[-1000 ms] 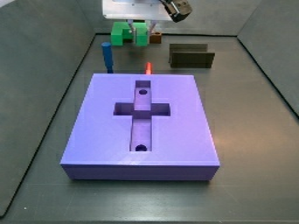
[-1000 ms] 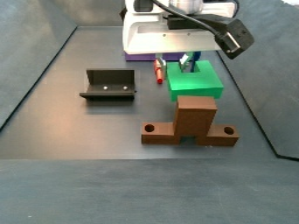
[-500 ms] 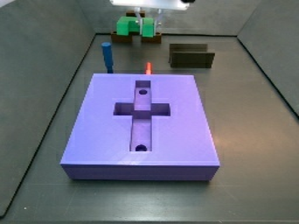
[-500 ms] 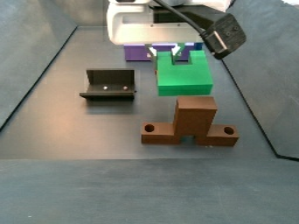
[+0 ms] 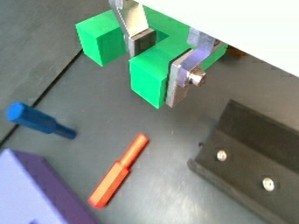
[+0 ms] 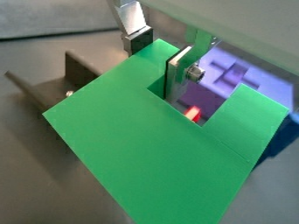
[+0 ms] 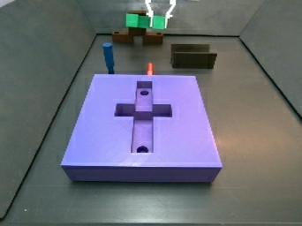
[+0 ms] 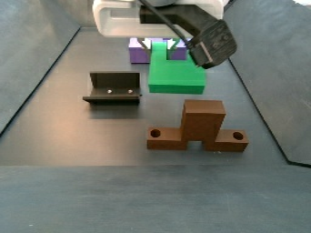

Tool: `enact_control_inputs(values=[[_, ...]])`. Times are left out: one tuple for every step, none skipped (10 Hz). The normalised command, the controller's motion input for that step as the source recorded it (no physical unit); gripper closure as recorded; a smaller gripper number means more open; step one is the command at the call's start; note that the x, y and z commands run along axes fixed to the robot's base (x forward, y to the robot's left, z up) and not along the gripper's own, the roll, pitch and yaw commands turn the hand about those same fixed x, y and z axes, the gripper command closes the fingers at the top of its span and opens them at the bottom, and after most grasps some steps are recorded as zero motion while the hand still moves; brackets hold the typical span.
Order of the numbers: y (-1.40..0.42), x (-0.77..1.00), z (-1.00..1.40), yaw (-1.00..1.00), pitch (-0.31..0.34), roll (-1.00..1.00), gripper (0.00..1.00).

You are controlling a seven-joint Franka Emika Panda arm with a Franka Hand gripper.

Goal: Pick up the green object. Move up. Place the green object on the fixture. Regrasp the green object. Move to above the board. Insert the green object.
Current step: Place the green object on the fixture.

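The green object (image 7: 144, 20) is a bright green block with a square notch. It hangs in the air above the far end of the floor, and shows large in a side view (image 8: 174, 76). My gripper (image 7: 157, 11) is shut on one arm of it. In both wrist views the silver fingers (image 5: 181, 77) (image 6: 177, 72) clamp that arm, with the notch beside them. The dark fixture (image 7: 193, 56) (image 8: 115, 88) stands on the floor, apart from the block. The lavender board (image 7: 144, 124) with its cross recess lies in the middle.
A blue upright peg (image 7: 108, 56) stands by the board's far left corner. A thin red stick (image 7: 151, 68) (image 5: 121, 168) lies between the board and the fixture. A brown wooden piece (image 8: 199, 127) stands on the floor behind the raised block.
My gripper has risen with the green object in it, lifting the block higher. Nothing else has moved.
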Motion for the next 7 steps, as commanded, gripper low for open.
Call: enact_control_inputs(values=[[0.02, 0.11, 0.0, -0.08, 0.0, -0.57, 1.0], [0.0, 0.04, -0.03, 0.0, 0.0, -0.18, 1.0], [-0.03, 0.15, -0.07, -0.03, 0.0, -0.1, 1.0], [0.01, 0.16, 0.0, -0.05, 0.0, -0.12, 1.0], [0.09, 0.12, 0.0, 0.0, 0.0, -0.2, 1.0], [0.05, 0.15, 0.0, 0.0, 0.0, -0.19, 1.0], [0.0, 0.15, 0.0, 0.0, 0.0, -0.18, 1.0]])
